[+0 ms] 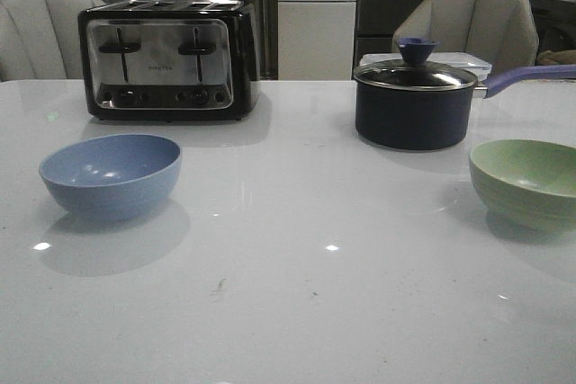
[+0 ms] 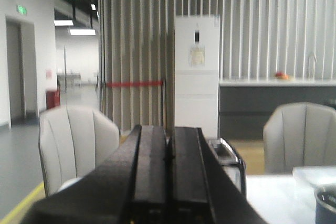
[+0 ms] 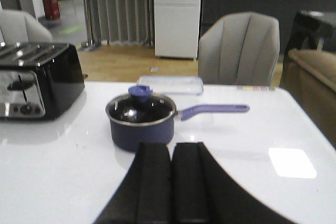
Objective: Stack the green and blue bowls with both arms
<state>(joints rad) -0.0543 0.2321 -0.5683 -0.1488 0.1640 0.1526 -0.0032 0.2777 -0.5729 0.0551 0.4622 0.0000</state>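
The dusty blue bowl (image 1: 111, 175) stands upright on the white table at the left. The pale green bowl (image 1: 526, 183) stands upright at the right edge of the front view. They are far apart. Neither arm shows in the front view. My left gripper (image 2: 169, 129) is shut and empty, raised and looking level across the room; no bowl shows in its view. My right gripper (image 3: 171, 148) is shut and empty, above the table and short of the saucepan; no bowl shows in its view either.
A dark navy lidded saucepan (image 1: 414, 102) with a long handle stands behind the green bowl; it also shows in the right wrist view (image 3: 140, 120). A black and steel toaster (image 1: 167, 60) stands behind the blue bowl. A clear lidded box (image 3: 169, 85) lies behind the saucepan. Grey chairs stand beyond the table.
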